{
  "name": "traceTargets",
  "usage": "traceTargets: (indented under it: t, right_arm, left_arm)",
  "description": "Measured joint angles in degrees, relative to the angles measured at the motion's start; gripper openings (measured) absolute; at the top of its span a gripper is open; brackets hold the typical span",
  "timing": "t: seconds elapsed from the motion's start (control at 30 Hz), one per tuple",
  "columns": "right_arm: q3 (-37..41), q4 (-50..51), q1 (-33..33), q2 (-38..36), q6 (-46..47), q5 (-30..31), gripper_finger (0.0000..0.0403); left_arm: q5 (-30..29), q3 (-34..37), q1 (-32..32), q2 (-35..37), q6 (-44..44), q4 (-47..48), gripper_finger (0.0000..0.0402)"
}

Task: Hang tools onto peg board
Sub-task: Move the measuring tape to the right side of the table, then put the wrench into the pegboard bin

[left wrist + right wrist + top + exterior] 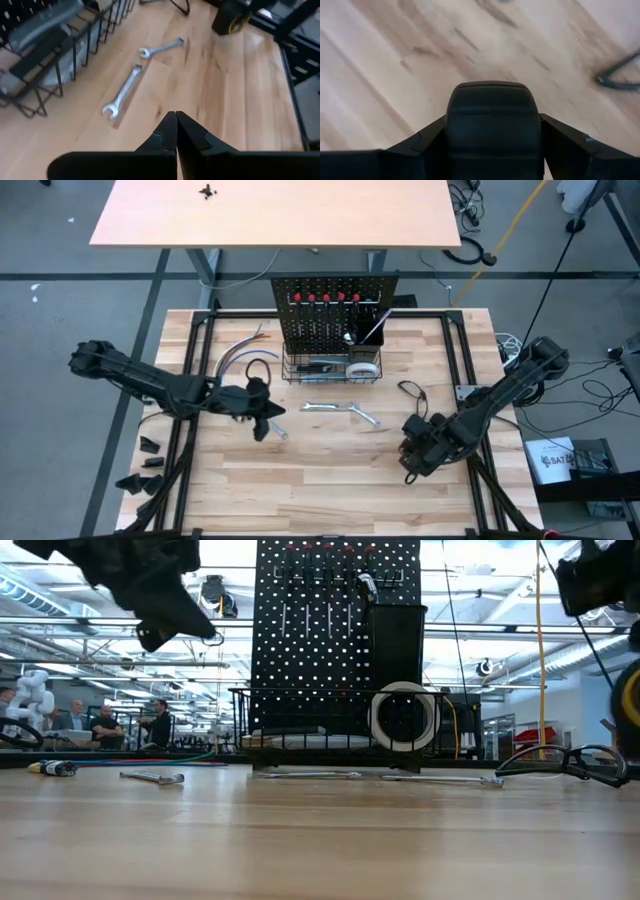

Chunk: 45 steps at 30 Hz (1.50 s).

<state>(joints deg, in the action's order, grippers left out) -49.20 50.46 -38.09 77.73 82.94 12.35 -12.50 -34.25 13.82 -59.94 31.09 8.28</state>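
Wooden slats form the table (330, 470), with a workshop floor and a second desk beyond it. At the table's far edge stands the peg board (335, 315), upright so that tools can hang from its holes. A row of five red-handled screwdrivers (325, 298) hangs along its top. The cup (398, 645) is fixed to the board's right side. The wire basket (330, 368) along the base holds the tape roll (403, 717) and some dark tools too dim to name.

Two wrenches (122, 90) (161, 47) lie flat on the table just in front of the basket, end to end and slightly angled, not yet hung. A smaller silver tool (152, 777) lies near the left pincer. A pair of dark-framed glasses lies right of the wrenches.

The left pincer (176, 122) hangs above the table left of the wrenches, pointing toward them, fingers pressed together and holding nothing. It appears placed for an approach to the nearer wrench and would have to open first.

The right pincer (415, 455) sits low over the table's right part, spread around a dark rounded object (492, 125); what that object is cannot be told.
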Motion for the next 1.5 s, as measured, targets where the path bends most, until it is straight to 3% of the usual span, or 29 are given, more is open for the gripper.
traceTargets:
  t: [0.13, 0.57, 0.77, 0.97, 1.1, 1.3, 1.5]
  right_arm:
    - [1.2, 0.7, 0.2, 2.1, -0.9, 3.5, 0.025]
    - [1.1, -1.2, 0.1, 6.4, -11.8, -0.6, 0.0252]
    - [1.2, -2.0, 0.2, 6.4, -13.2, -3.1, 0.0381]
    - [-0.3, -2.0, 0.7, 4.6, -12.2, -3.5, 0.0342]
    - [-2.8, 1.2, 1.1, 2.5, -11.5, -1.6, 0.0338]
    - [-9.7, 14.2, 4.2, 0.9, -12.0, 3.8, 0.0337]
    - [-18.7, 11.8, 8.2, 0.6, -20.1, 10.7, 0.0338]
  left_arm:
    - [-2.4, -2.7, -0.2, -3.6, -0.4, -0.5, 0.0]
    - [-2.7, -8.3, -1.4, -6.1, 0.1, -0.3, 0.0]
    - [-2.5, -8.6, -1.4, -6.1, 0.0, -0.1, 0.0]
    - [-0.3, -8.6, -1.4, -6.1, -3.5, 0.4, 0.0]
    - [2.2, -8.6, -1.4, -6.1, -4.9, 0.6, 0.0]
    - [5.9, -8.6, -1.4, -5.6, -6.6, 4.0, 0.0]
    - [9.1, -8.6, -1.2, -4.6, -6.6, 8.0, 0.0]
